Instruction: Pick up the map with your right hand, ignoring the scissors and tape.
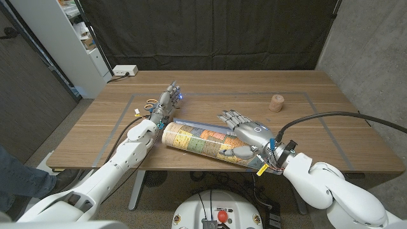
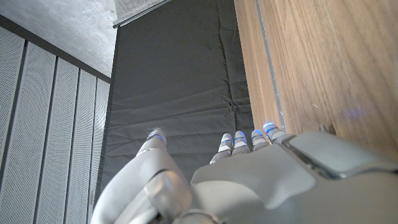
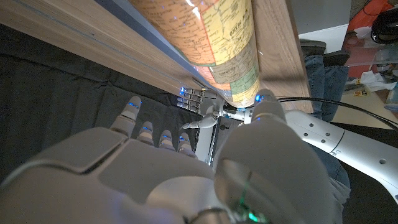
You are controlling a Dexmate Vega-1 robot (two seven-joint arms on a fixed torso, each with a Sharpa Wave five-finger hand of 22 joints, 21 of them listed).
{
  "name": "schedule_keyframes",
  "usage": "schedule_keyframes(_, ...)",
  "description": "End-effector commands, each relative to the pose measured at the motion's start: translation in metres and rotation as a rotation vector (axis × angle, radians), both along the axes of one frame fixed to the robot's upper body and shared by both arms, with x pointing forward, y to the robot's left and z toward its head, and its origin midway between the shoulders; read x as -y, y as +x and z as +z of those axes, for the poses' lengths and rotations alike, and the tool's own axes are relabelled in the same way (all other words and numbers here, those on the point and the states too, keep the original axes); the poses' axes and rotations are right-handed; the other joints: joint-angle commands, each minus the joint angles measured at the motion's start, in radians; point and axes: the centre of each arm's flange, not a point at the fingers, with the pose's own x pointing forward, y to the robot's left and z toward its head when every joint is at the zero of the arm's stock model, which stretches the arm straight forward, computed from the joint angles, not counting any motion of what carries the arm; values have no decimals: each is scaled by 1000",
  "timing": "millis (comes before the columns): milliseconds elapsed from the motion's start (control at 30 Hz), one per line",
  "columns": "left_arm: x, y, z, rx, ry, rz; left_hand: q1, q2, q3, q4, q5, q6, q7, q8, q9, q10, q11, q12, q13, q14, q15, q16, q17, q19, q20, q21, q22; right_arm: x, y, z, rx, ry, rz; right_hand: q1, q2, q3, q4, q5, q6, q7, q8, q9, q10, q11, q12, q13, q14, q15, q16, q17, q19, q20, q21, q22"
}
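Showing one rolled map [image 1: 197,141] on the desk [image 1: 331,137], the head view reveals the right hand [image 1: 245,137] straddling it unclenched, left hand [image 1: 164,105] released; the right wrist view adds map print.

A robotics lab or test room, not a home. Shown by a wooden table [image 1: 210,83] marked with a taped rectangle [image 1: 318,117], backed by a black cloth backdrop [image 1: 210,32] hung as a screen. Bare concrete wall [image 1: 375,44] to one side, grey perforated panels [image 2: 37,124] overhead. White power strip [image 1: 125,70] lying at the table's far edge, a white shelving unit [image 1: 76,38] beside it, loose cables [image 1: 343,117] trailing across.
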Motion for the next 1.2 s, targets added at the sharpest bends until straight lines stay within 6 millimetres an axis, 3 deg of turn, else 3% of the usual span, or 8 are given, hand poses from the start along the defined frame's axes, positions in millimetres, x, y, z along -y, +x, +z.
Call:
schedule_keyframes(33,5,0,-1,-6,10,-4,0,7,4,-6,0,6,0,-1,2,2,-2,1,2,-2,5,0,6,-85,5,-3,2,1,0,-10,-12,-9,-29,14,4,-1,-7,11,-12,1,1,3,-15,3,4,2,-10,1,2,0,-9,5,-3,2)
schedule_keyframes(900,20,-7,-2,-14,26,-7,-3,10,2,-10,0,7,0,-2,2,1,-2,0,2,-4,5,0,6,-84,8,-11,2,13,5,-27,-9,2,-52,31,14,3,-11,21,0,-1,11,4,-1,4,15,2,10,1,14,0,-3,4,-5,3)
schedule_keyframes(967,21,-8,-4,-16,24,-8,-3,10,2,-10,0,7,0,-2,2,1,-2,0,2,-4,5,0,6,-84,7,-11,2,13,5,-27,0,-1,-53,39,18,3,-13,25,34,-13,24,5,14,3,22,3,28,-3,22,0,16,2,0,5)
schedule_keyframes(1067,21,-8,-7,-21,24,-7,-3,10,2,-11,0,7,-1,-2,3,1,-3,0,3,-4,6,0,6,-83,11,-12,3,14,5,-25,-4,-4,-48,53,19,0,-16,34,125,-30,53,8,80,-2,44,6,89,-3,44,-1,84,3,17,8)
schedule_keyframes(1200,18,-9,-10,-24,23,-3,-4,11,2,-11,0,8,-1,-2,3,1,-3,0,3,-7,6,-1,6,-83,11,-13,3,15,7,-24,-10,-1,-44,60,16,-3,-18,37,140,-31,53,8,109,-5,51,6,122,-10,54,-2,116,3,23,9)
